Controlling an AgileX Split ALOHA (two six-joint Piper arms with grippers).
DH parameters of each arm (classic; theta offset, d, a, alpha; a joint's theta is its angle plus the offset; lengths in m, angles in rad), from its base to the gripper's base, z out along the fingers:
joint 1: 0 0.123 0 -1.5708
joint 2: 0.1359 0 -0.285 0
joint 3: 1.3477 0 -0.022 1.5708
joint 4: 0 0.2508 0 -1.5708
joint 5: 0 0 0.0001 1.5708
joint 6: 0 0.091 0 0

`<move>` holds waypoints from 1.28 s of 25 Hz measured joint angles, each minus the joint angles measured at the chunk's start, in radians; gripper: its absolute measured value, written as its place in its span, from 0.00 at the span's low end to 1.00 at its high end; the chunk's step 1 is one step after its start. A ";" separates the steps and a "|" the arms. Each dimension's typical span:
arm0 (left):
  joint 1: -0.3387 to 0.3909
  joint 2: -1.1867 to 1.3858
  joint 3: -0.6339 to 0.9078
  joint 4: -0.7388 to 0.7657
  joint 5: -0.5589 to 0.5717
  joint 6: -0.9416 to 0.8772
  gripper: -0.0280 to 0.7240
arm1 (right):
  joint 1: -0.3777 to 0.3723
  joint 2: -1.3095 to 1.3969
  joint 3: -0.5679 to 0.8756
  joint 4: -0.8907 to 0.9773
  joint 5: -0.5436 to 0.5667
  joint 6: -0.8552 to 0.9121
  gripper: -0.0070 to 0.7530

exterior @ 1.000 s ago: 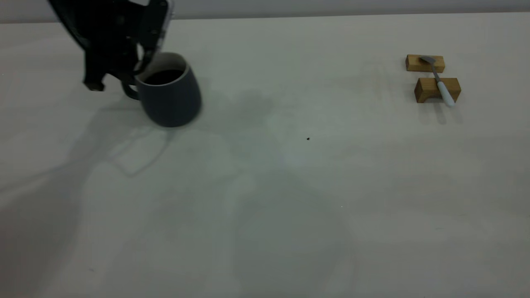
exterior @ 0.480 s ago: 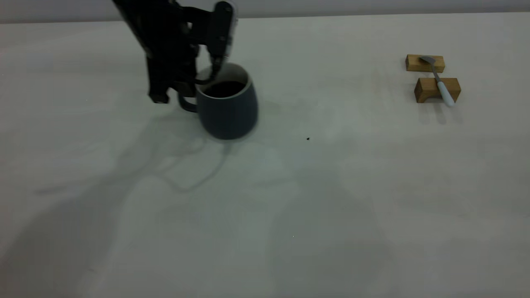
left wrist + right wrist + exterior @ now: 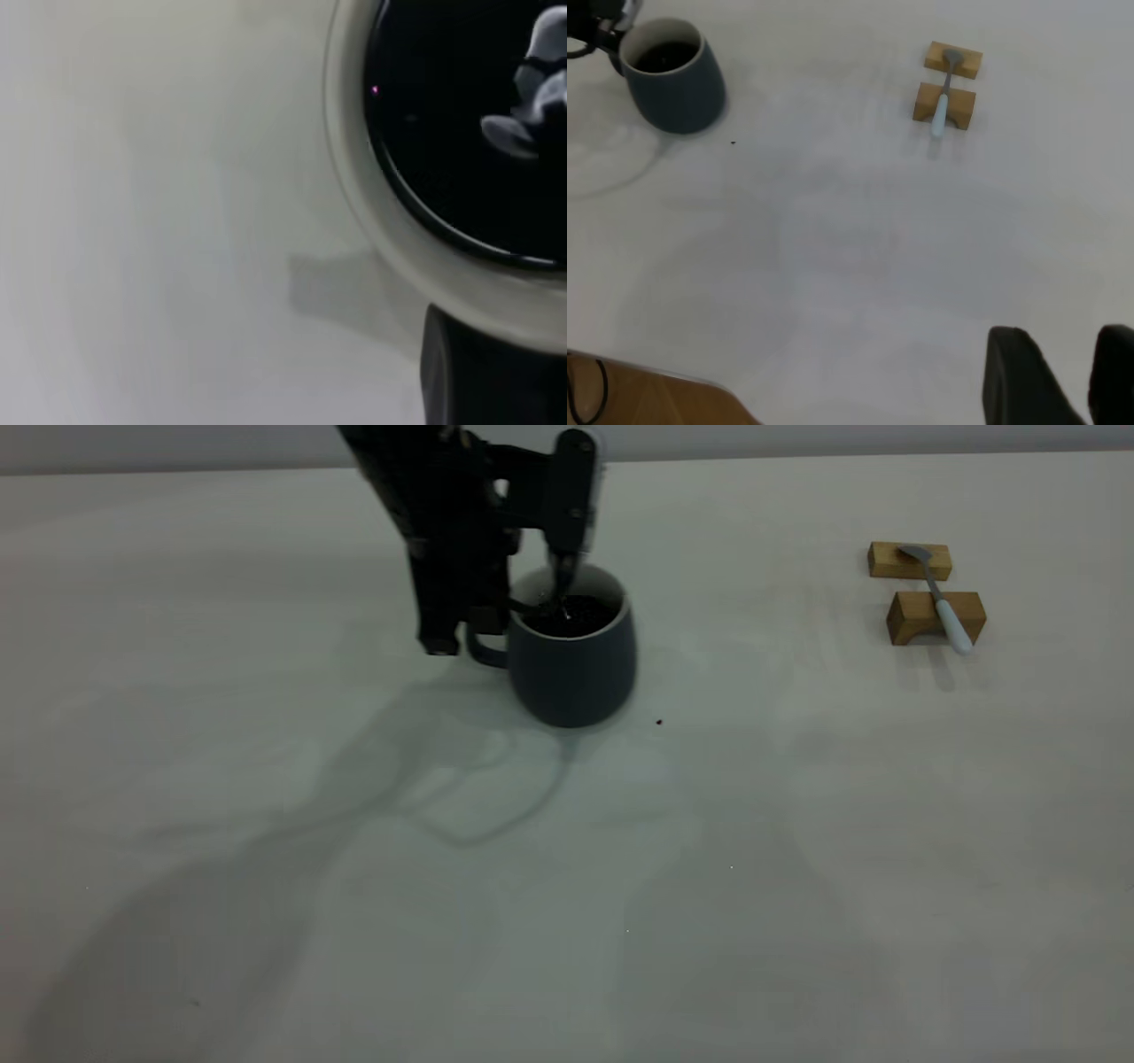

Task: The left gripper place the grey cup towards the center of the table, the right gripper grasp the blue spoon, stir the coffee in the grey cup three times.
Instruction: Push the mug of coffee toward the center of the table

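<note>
The table (image 3: 797, 850) carries the left gripper (image 3: 523, 607) near its far middle, clamped on the handle of the cup (image 3: 574, 669) with both fingers outside the cup. The right gripper (image 3: 1067, 376) hangs well apart over bare table, fingers spread. Two wooden blocks (image 3: 921, 589) hold the spoon (image 3: 941, 598) at far right.

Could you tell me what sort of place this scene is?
Probably a robot test bench: a bare off-white table holding only a grey cup of coffee, a blue spoon propped on wooden blocks, and a black end effector.
</note>
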 joint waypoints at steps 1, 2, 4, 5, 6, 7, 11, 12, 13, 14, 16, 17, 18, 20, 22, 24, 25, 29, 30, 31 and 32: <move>-0.008 0.003 -0.008 0.000 0.000 -0.011 0.32 | 0.000 0.000 0.000 0.000 0.000 0.000 0.32; -0.015 0.004 -0.014 -0.001 0.001 -0.023 0.32 | 0.000 0.000 0.000 0.000 0.000 0.000 0.32; -0.026 0.009 -0.024 -0.003 0.008 -0.044 0.32 | 0.000 0.000 0.000 0.000 0.000 0.000 0.32; -0.028 0.011 -0.027 -0.003 0.008 -0.050 0.32 | 0.000 0.000 0.000 0.000 0.000 0.000 0.32; -0.028 0.011 -0.027 -0.003 0.006 -0.055 0.32 | 0.000 0.000 0.000 0.000 0.000 0.000 0.32; -0.028 0.012 -0.027 -0.003 0.004 -0.057 0.32 | 0.000 0.000 0.000 0.000 0.000 0.000 0.32; -0.028 0.014 -0.027 -0.002 0.002 -0.059 0.32 | 0.000 0.000 0.000 0.000 0.000 -0.001 0.32; -0.028 0.014 -0.027 -0.002 0.002 -0.059 0.32 | 0.000 0.000 0.000 0.000 0.000 -0.001 0.32; -0.028 0.014 -0.027 -0.002 0.001 -0.059 0.32 | 0.000 0.000 0.000 0.000 0.000 -0.001 0.32; -0.028 0.014 -0.027 -0.002 0.001 -0.059 0.32 | 0.000 0.000 0.000 0.000 0.000 -0.001 0.32; -0.028 0.014 -0.027 -0.002 -0.001 -0.060 0.32 | 0.000 0.000 0.000 0.000 0.000 -0.001 0.32; -0.028 0.014 -0.027 -0.002 -0.001 -0.060 0.32 | 0.000 0.000 0.000 0.000 0.000 -0.001 0.32; -0.028 0.014 -0.027 -0.002 -0.001 -0.060 0.32 | 0.000 0.000 0.000 0.000 0.000 -0.001 0.32; -0.028 0.014 -0.027 -0.002 -0.001 -0.060 0.33 | 0.000 0.000 0.000 0.000 0.000 -0.001 0.32; -0.028 0.017 -0.027 -0.003 -0.006 -0.061 0.40 | 0.000 0.000 0.000 0.000 0.000 -0.001 0.32; -0.028 0.022 -0.027 -0.003 -0.010 -0.061 0.54 | 0.000 0.000 0.000 0.000 0.000 -0.001 0.32; -0.028 0.024 -0.027 -0.003 -0.010 -0.061 0.61 | 0.000 0.000 0.000 0.000 0.000 -0.001 0.32; -0.028 0.019 -0.027 -0.003 -0.008 -0.061 0.86 | 0.000 0.000 0.000 0.000 0.000 -0.001 0.32; -0.028 0.014 -0.027 -0.003 0.000 -0.061 0.89 | 0.000 0.000 0.000 0.000 0.000 -0.001 0.32; -0.028 0.005 -0.027 -0.003 0.011 -0.061 0.91 | 0.000 0.000 0.000 0.000 0.000 -0.001 0.32; -0.028 -0.010 -0.027 -0.003 0.025 -0.064 0.92 | 0.000 0.000 0.000 0.000 0.000 -0.001 0.32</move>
